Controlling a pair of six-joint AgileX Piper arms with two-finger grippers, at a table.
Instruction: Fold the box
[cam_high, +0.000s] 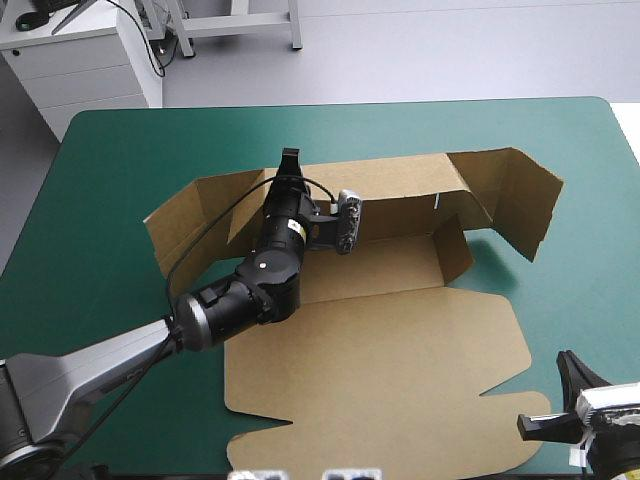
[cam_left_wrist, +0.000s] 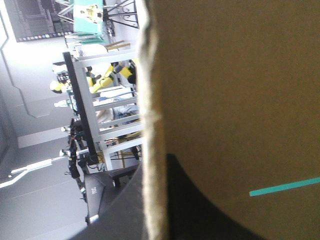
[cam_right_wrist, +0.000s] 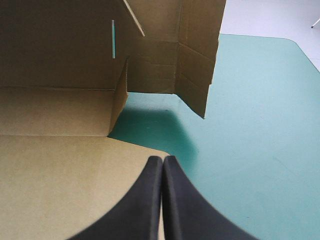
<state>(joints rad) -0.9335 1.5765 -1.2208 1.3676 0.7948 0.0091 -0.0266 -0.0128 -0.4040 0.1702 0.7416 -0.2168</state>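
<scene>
Brown box (cam_left_wrist: 225, 90) wall between black jaws

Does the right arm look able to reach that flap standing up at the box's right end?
Probably yes: only bare teal-green cover lies between the right gripper and the raised flap, and the left gripper is occupied farther along, at the far wall.

The box (cam_high: 400, 340) is plain brown board, no print. Around it the cover (cam_high: 120, 140) is flat teal-green, which also shows as thin stripes through the box's slits (cam_right_wrist: 113, 39). The fingers (cam_right_wrist: 150, 200) are plain black.
</scene>
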